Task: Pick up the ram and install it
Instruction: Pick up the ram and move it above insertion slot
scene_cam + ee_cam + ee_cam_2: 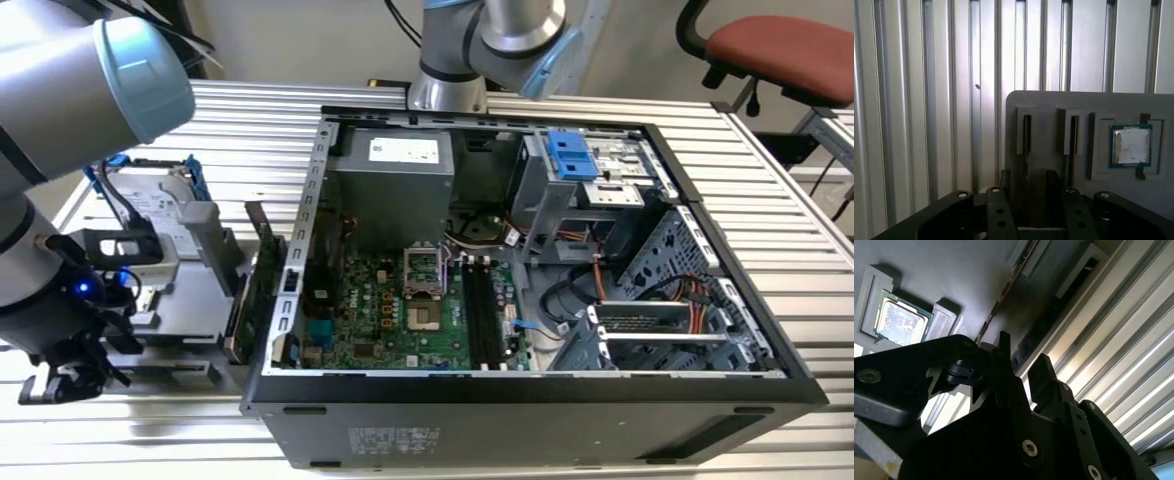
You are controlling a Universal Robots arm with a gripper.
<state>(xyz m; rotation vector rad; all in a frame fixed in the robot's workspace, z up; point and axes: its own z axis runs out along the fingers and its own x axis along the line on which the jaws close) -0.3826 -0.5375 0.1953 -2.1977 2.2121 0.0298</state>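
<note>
Slatted metal bench point(787, 190), carrying everything. Open computer case point(534, 395), laid on its side with the motherboard facing up and its long black memory slots point(483, 310) apparently unfilled. Robot arm point(80, 70), reaching down outside the case on the exterior view's left. Grey parts holder point(1054, 107), flat on the bench beside the case, with two narrow slots and a square pocket. Pincer point(1031, 195), spread, nothing between its fingers, poised over the holder in line with the slot nearer the holder's edge. Processor point(1130, 145), seated in the square pocket and not part of this job. The ram point(1026, 142), a thin stick standing on edge in that nearer slot, well apart from the case. The second slot beside it shows a similar thin edge. Handling note, as a judgement: the grasp looks best with the stick centred in the gap, fingers closing on its flat faces, and the approach kept in line with the slot so nothing binds.
</note>
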